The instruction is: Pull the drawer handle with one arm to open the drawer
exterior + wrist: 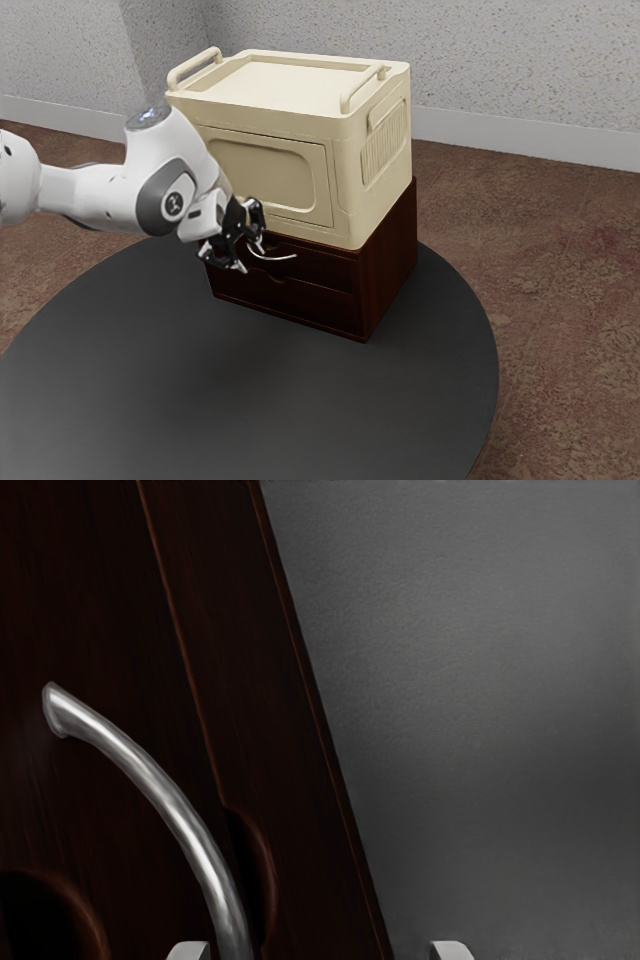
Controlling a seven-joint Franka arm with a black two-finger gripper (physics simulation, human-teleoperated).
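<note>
Robot arm (98, 195), one: glossy white, rounded tubular housings. Elongated dark-grey cap (153, 194) carrying a round pale disc (174, 206) with a small dark mark. From the disc, toward 11 o'clock: speckled blue-grey round face (148, 116). Toward 4 o'clock: end effector (252, 256), black, angular, two jointed fingers; fingertips (188, 951) light grey, round-cornered in the wrist view.

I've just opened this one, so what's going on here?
A robot arm has its open gripper at the curved metal handle of a dark wooden drawer unit, apparently to pull a drawer open. The handle isn't gripped, and the drawers look shut. A cream box sits on top of the unit, which stands on a round dark table.
</note>
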